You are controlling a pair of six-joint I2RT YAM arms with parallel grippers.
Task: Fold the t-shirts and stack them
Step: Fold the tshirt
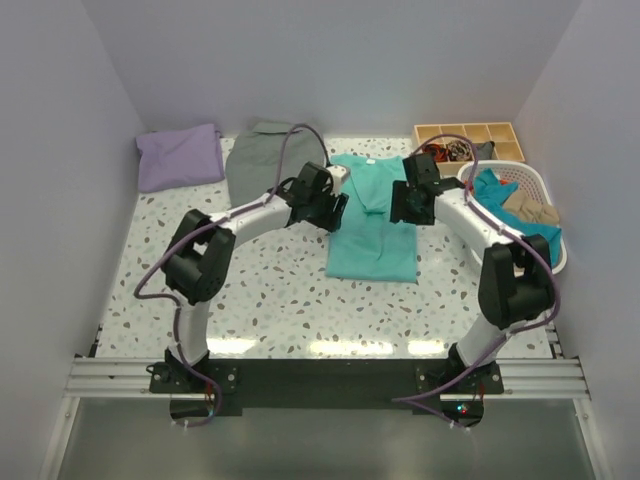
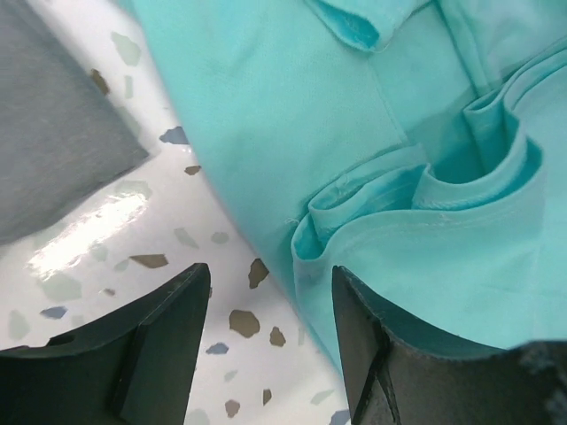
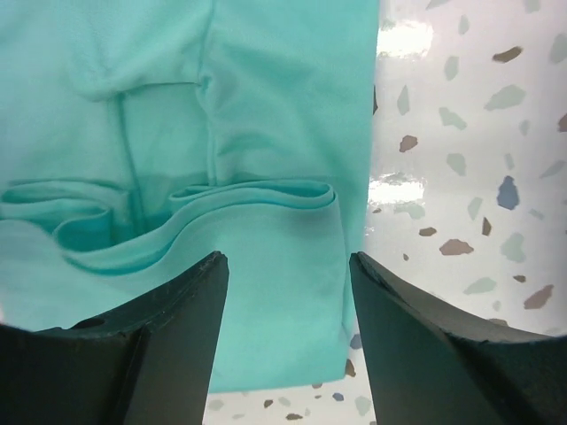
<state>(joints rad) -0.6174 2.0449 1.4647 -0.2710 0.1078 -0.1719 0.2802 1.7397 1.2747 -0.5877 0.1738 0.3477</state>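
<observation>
**Turquoise shirt** [image 1: 370,250]: 1 item, middle of the bench [image 1: 270,290], between the 2 arms.
- Long axis runs near to far. Sides are folded in, making a narrow strip.
- Near end is flat with a straight edge. Middle is rumpled, with several layers doubled over in soft loops.
- The far end carries the collar.
- Plain smooth cloth, stitched hems. The left wrist view [image 2: 266,88] shows its left edge lying flat. The right wrist view [image 3: 283,88] shows its right edge lying straight on the bench.

**Left gripper** [image 1: 338,210]: over the far left part of the strip. Its jaws stand wide in the wrist view [image 2: 270,332], with 1 finger over bare bench and 1 over the shirt edge. Nothing is clamped.

**Right gripper** [image 1: 402,208]: over the far right part of the strip. Its jaws stand wide [image 3: 288,328] and straddle the folded layers just inside the right edge. Nothing is clamped.

**Lavender shirt** [image 1: 180,157]: 1 item, folded flat at the far left corner, well apart from the turquoise one.

**Grey shirt** [image 1: 260,160]: 1 item, far side, between the lavender and turquoise shirts. One corner shows in the left wrist view [image 2: 53,150].

**Basket** [image 1: 535,178]: white, at the right edge, holding teal and tan cloth.

**Tray** [image 1: 500,128]: wooden, with compartments, at the far right corner.
</observation>
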